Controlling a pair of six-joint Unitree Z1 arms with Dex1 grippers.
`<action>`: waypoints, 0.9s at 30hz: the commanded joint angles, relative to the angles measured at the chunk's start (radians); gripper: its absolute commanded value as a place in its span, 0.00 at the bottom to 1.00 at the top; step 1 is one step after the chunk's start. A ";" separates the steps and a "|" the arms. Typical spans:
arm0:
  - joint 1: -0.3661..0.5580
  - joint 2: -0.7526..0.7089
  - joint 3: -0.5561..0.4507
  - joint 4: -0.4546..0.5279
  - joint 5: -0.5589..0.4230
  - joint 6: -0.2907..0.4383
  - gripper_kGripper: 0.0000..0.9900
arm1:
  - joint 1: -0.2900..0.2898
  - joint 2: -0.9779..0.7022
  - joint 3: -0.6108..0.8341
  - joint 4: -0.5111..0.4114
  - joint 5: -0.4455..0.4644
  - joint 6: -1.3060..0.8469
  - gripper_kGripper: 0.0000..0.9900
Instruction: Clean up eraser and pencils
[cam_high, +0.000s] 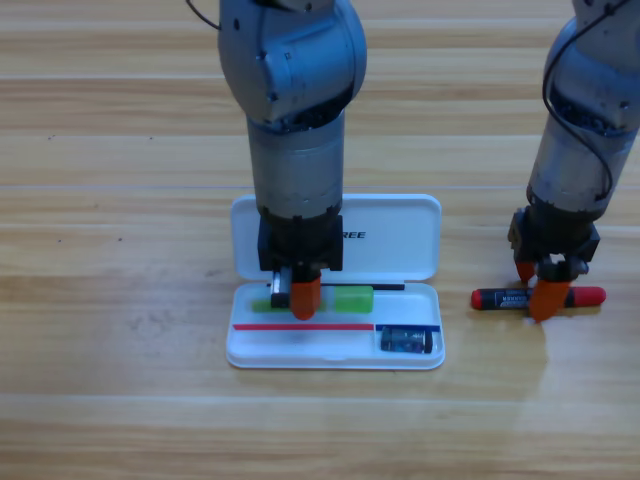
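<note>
The white case (430, 232) lies open at the middle of the table. The dark eraser (405, 340) sits in the tray's lower right corner. My left gripper (297, 298) points down over the tray and is shut on the green pencil (350, 298), which lies crosswise in the tray's upper part. The red pencil (508, 298) with its black label lies on the table right of the case. My right gripper (540, 290) stands over the red pencil's middle, its orange jaws to either side of it.
Bare wooden table (120, 380) surrounds the case. The left arm's grey body (295, 120) rises over the case lid.
</note>
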 joint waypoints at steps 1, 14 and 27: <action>-0.016 0.050 0.030 0.002 -0.010 -0.026 0.00 | -0.030 0.078 0.010 -0.026 -0.007 -0.020 0.06; -0.016 0.054 0.072 -0.026 -0.036 -0.015 0.00 | -0.030 0.077 0.002 -0.027 -0.006 -0.020 0.00; -0.018 0.050 0.107 -0.061 -0.051 0.000 0.00 | -0.002 -0.150 0.034 0.078 0.011 -0.017 0.00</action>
